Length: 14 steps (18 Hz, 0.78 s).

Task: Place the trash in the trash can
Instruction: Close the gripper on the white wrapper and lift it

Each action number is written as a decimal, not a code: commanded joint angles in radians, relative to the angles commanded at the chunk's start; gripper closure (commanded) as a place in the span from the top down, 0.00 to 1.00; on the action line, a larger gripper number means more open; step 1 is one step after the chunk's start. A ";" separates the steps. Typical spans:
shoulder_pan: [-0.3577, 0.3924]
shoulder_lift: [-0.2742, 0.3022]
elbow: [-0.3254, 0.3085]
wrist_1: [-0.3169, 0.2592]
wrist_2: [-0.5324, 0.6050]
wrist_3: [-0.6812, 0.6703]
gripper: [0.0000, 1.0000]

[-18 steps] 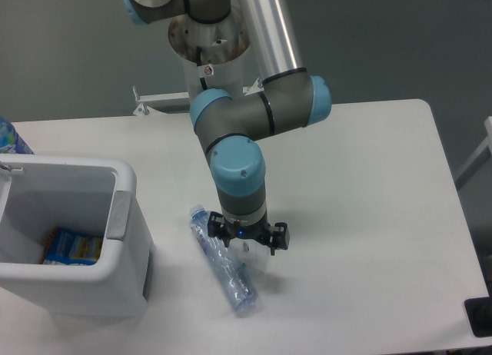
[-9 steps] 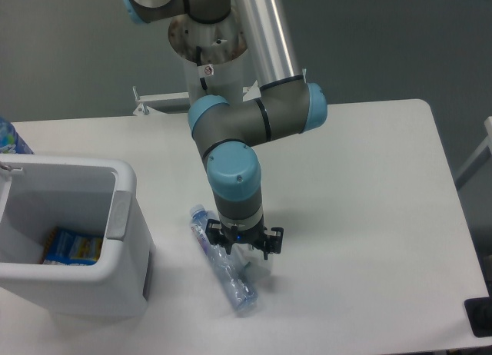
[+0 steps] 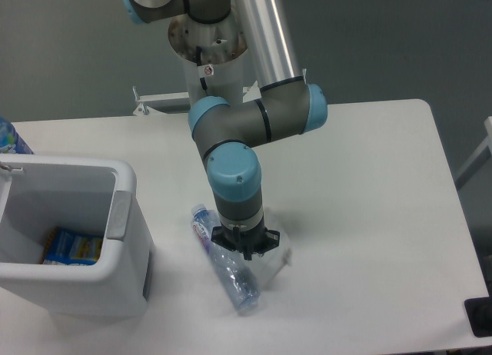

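The bottle is lying slantwise on the desk, just right of the bin. The gripper is hanging low just to the right of its upper half; whether the jaws are gripping it cannot be told. Something pale, perhaps the packet, is showing beside it.

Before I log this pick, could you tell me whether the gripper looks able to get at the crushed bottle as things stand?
Probably yes: the gripper hangs low right beside the crushed bottle, which lies flat on the table with nothing on top. The wrist hides the fingers, so contact is unclear.
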 joint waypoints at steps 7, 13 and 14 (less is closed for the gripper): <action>0.031 0.029 0.008 0.000 -0.028 -0.008 0.00; 0.080 0.034 0.118 -0.002 -0.084 -0.079 0.00; 0.086 0.028 0.141 -0.002 -0.113 -0.112 0.00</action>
